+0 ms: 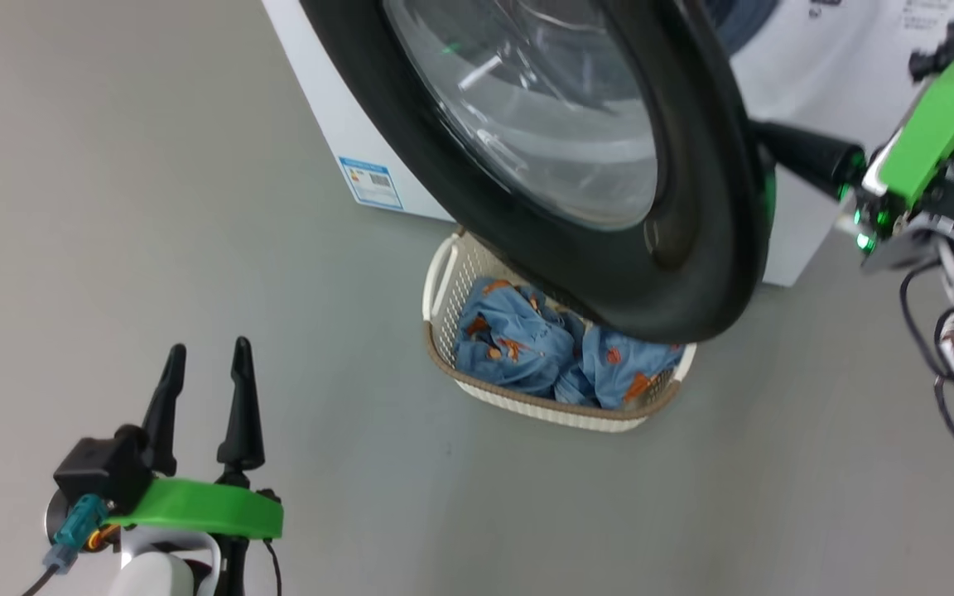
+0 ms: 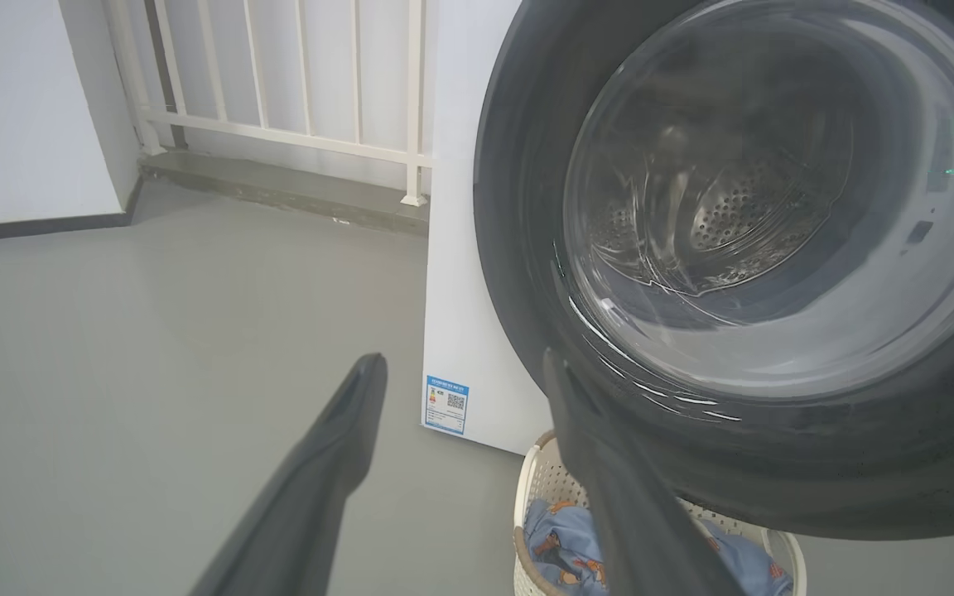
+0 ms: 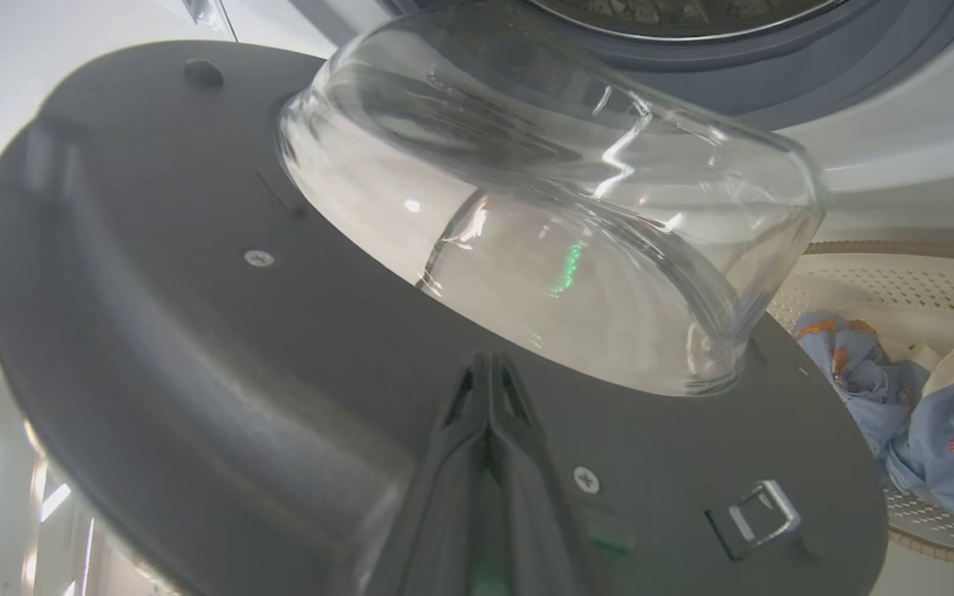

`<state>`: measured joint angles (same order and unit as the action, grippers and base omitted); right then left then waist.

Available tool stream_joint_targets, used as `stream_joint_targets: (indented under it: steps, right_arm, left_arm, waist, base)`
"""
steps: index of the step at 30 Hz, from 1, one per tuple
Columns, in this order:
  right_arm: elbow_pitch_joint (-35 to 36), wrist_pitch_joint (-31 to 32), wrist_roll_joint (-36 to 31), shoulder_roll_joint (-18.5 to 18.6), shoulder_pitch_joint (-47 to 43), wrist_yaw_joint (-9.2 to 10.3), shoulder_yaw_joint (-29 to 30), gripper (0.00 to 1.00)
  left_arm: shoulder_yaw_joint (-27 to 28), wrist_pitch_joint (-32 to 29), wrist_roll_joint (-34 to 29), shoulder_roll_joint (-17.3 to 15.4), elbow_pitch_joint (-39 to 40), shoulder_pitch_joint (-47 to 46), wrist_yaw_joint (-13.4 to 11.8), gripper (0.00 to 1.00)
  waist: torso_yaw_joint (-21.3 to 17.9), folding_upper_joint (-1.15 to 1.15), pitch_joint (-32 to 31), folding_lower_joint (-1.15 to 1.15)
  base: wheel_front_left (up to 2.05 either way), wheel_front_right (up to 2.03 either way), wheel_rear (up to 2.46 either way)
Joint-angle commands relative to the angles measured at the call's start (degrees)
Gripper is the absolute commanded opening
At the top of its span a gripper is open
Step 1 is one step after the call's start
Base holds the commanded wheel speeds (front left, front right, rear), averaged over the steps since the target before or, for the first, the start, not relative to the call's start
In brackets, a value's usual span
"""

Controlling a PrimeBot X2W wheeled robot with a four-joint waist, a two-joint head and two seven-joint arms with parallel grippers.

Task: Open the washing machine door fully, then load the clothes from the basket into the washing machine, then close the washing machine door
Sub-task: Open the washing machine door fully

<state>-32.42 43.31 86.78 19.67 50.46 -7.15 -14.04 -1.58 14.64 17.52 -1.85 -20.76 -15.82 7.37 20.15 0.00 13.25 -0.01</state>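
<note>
**Washing machine door swung out above a basket of clothes, one claw behind it**

A large round glossy black washing machine door [image 1: 717,207] with a bulging clear glass bowl window [image 1: 527,108] stands swung out from a big white boxy front-loading washing machine [image 1: 320,91]. In the head view, the door's lower edge overlaps the far side of a small cream-white perforated plastic basket [image 1: 543,410] with a brown woven-look rim. The basket sits on the grey floor [image 1: 154,207] just in front of the machine. Inside it lie crumpled light blue clothes [image 1: 518,339] printed with orange-brown bear figures.

The right claw [image 3: 489,364] has its two dark fingers pressed together, with nothing between them. It points at the door's grey inner face, just below the glass bowl and near a small metal latch [image 3: 754,517]. Whether the tips touch the door cannot be told.

The left claw [image 1: 208,349] hangs low at the left, well apart from the basket, with its fingers spread and empty. Its wrist view looks at the door's outer face, and the perforated steel drum [image 2: 734,215] shows through the glass. A blue label sticker [image 1: 371,182] sits low on the machine's white front. A white railing [image 2: 278,83] stands beyond the machine.
</note>
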Motion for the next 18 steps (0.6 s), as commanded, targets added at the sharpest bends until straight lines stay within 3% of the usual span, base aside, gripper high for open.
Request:
stream_joint_targets:
  steps: [1,18]
  right_arm:
    - [2.7,0.9,1.1,-0.7,-2.9,-0.34,-0.4,0.0]
    - [8.8,2.2,4.1,-3.1,-15.1,-0.34,-1.2,0.0]
  left_arm:
    - [2.1,0.4,-0.7,-1.7,0.7,0.8,0.1,1.0]
    - [1.0,0.3,-2.0,-2.4,-1.4,3.7,-0.2,1.0]
  waist:
    - [2.0,0.0,-2.8,0.01]
    - [10.6,0.0,-9.3,0.01]
  base:
    - [0.0,0.0,0.0]
    - [0.0,0.0,0.0]
